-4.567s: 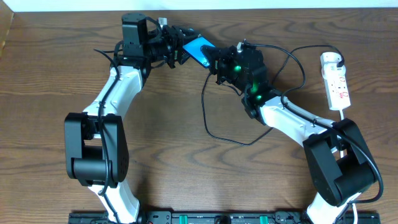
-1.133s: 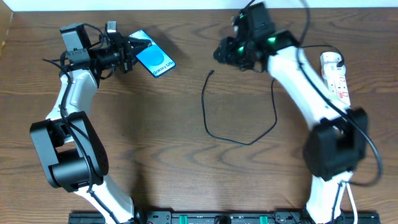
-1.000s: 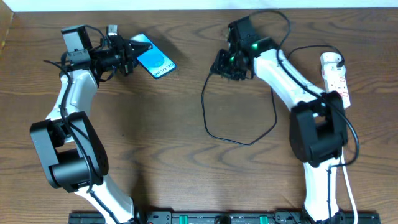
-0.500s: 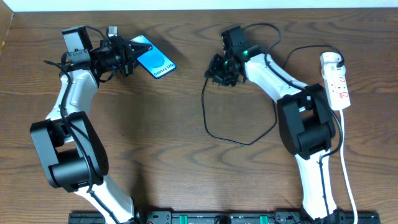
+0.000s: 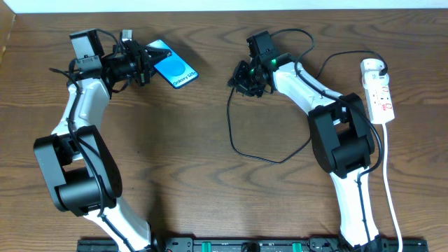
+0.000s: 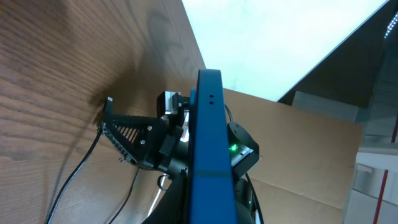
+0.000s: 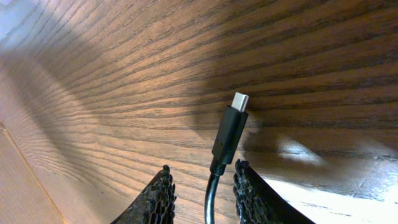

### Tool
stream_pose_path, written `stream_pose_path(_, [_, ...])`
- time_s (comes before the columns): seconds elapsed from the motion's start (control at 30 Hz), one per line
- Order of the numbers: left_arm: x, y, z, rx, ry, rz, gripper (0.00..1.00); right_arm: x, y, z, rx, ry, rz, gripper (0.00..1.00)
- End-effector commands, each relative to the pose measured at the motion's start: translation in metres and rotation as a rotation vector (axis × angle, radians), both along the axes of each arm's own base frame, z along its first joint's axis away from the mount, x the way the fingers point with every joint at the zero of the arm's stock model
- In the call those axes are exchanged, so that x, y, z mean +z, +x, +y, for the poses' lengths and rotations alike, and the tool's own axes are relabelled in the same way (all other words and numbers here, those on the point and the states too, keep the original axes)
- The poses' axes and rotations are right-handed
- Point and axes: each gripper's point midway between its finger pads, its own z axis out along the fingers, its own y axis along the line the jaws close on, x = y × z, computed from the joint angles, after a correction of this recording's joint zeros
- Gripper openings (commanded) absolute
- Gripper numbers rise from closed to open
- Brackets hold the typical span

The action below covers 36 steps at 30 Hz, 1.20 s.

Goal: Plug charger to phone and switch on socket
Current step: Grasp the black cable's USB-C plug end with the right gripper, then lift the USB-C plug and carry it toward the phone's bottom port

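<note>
Overhead, our left gripper [image 5: 148, 59] clamps the phone [image 5: 173, 65]; the charger [image 5: 230, 126] loops right of the phone, the socket [image 5: 378, 91] farther right. Left wrist: phone [image 6: 208, 155] gripped edge-on. Right wrist: our right gripper [image 7: 204, 182] straddles the charger [image 7: 229, 140], unclenched.

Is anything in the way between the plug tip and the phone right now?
Nothing visible. Only bare table lies between the plug tip, straddled by the right claw, and the phone held in the left claw.

At rear left the phone [image 5: 172, 66], charger [image 5: 280, 162] looped to its right, socket [image 5: 379, 94] along far right edge.
</note>
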Motion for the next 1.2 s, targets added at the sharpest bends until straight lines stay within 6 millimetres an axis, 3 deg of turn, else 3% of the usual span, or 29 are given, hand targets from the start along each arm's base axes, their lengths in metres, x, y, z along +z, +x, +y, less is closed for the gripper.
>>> stream_pose_path(0.0, [0.012,-0.001,0.000,-0.011,-0.004,-0.031,0.07,-0.003,-0.002,0.005,-0.010,-0.005,0.007,0.31])
stream_pose_path(0.47, [0.012,-0.001,0.000,-0.010,-0.003,-0.032,0.08,-0.004,0.001,0.007,-0.022,0.007,0.001,0.27])
stream_pose_path(0.77, [0.012,-0.001,0.000,-0.011,-0.003,-0.032,0.07,-0.040,-0.009,0.011,-0.009,0.023,0.083,0.21])
stream_pose_path(0.87, [0.012,-0.001,0.000,-0.012,0.000,-0.037,0.07,-0.043,-0.011,0.010,-0.001,0.020,0.087,0.11])
stream_pose_path(0.9, [0.012,-0.001,0.000,-0.014,0.002,-0.041,0.07,-0.043,-0.010,0.010,0.014,0.017,0.074,0.01])
stream_pose_path(1.1, [0.012,-0.001,0.000,-0.015,0.004,-0.040,0.08,-0.042,-0.003,0.001,0.123,-0.012,-0.025,0.01])
stream_pose_path(1.17, [0.012,-0.001,0.000,-0.015,0.003,-0.040,0.07,-0.033,0.002,0.003,0.252,0.031,-0.121,0.01])
